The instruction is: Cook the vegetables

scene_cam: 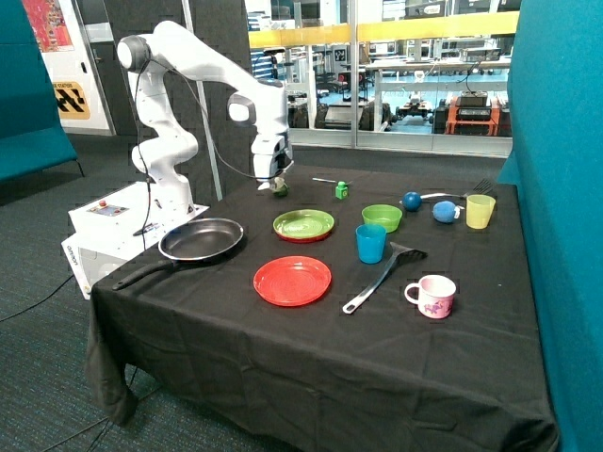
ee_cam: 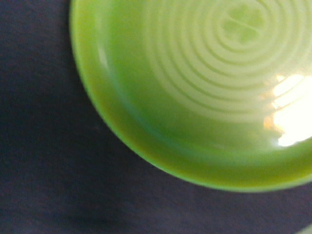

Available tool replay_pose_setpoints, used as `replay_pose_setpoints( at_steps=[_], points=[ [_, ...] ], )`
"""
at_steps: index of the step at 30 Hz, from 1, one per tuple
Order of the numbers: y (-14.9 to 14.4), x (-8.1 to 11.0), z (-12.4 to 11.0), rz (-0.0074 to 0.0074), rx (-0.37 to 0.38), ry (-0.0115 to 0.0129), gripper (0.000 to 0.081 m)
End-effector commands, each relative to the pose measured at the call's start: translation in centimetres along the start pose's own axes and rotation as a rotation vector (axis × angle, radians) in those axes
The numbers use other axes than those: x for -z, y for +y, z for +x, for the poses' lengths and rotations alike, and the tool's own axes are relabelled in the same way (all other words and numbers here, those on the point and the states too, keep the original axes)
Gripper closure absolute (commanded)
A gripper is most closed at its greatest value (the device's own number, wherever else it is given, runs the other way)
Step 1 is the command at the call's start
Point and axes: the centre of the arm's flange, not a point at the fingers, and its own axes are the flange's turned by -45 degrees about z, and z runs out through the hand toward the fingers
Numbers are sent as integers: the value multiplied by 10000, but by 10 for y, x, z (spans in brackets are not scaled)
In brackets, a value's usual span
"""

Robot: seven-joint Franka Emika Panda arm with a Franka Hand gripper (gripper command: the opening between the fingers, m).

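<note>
A white Franka arm bends over the far side of a table draped in black cloth (scene_cam: pixel 311 348), its elbow raised high and its forearm angled down so that the gripper (scene_cam: pixel 276 185) hangs well above the cloth near the back edge. Whether its fingers are apart or closed cannot be told from either view. A dark green vegetable piece (scene_cam: pixel 281 190) shows below the gripper; it is unclear whether it is held or resting on the cloth. A cream piece is not clearly visible. The black frying pan (scene_cam: pixel 201 239) lies empty at the table's near corner by the robot base, well apart from the gripper. A green plate (scene_cam: pixel 303 225) lies between the gripper and a red plate (scene_cam: pixel 292 281); the wrist view shows the green plate's ridged surface (ee_cam: pixel 204 97) over dark cloth. Farther along stand a green bowl (scene_cam: pixel 382 217), a blue cup (scene_cam: pixel 370 243), a spatula (scene_cam: pixel 382 277), a pink mug (scene_cam: pixel 433 296), two blue balls (scene_cam: pixel 413 201), a yellow cup (scene_cam: pixel 480 211) and a bright green cube (scene_cam: pixel 341 190).
</note>
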Motion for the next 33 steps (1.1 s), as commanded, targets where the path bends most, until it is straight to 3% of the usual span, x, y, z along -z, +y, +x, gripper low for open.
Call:
replay_pose_setpoints(
  at_steps=[1,11,22,33],
  points=[
    [42,-10,-31,-82,-640,65,808],
    [72,-19,-53,-80,-1046,66,808],
    [115,-33,-75,-77,-2117,71,808],
    [136,-53,-108,-76,-2233,71,808]
  ],
)
